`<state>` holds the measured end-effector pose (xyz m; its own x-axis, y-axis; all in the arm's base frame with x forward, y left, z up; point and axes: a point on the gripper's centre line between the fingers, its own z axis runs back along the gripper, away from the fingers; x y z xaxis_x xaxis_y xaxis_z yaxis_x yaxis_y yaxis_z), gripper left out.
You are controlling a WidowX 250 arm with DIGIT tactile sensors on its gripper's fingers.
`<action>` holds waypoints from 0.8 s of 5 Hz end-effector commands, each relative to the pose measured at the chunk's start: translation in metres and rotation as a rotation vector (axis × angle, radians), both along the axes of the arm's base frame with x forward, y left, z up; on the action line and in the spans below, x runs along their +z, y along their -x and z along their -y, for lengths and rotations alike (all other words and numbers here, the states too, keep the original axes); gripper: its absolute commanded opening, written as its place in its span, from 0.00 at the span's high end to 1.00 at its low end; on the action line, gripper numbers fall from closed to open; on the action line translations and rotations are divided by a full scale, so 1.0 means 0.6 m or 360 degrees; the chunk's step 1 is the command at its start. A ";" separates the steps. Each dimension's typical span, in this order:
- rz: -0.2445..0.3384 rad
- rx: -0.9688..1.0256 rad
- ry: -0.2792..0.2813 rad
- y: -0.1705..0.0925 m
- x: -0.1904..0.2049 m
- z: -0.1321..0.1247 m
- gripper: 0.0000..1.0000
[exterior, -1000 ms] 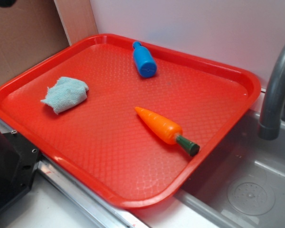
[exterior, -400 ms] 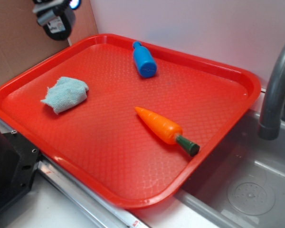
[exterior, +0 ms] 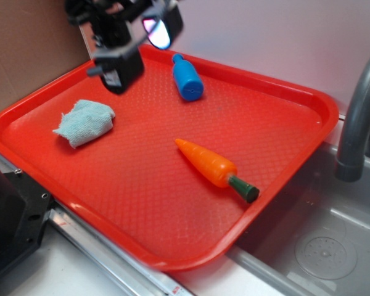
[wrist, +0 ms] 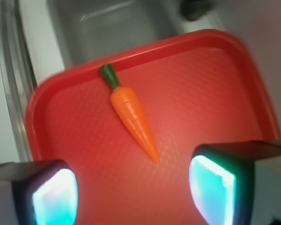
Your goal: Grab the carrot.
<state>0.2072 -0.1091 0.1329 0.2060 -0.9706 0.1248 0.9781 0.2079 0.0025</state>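
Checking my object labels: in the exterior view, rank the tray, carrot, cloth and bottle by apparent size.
1. Red textured plastic tray, by far the largest.
2. Glossy orange toy carrot, longest of the rest.
3. Crumpled light-blue cloth, clearly larger than the bottle.
4. Blue toy bottle, the smallest; it lies farther away.

Pale wall [exterior: 265, 37]; grey faucet [exterior: 357, 117]; steel sink [exterior: 320, 240].

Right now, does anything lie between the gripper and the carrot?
No. In the wrist view only bare red tray lies between the open gripper and the carrot.
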 end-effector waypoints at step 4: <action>-0.0064 -0.0375 -0.0325 -0.001 -0.153 0.089 0.00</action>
<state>0.2120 -0.1545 0.0294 -0.0314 -0.9928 -0.1158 0.9969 -0.0227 -0.0752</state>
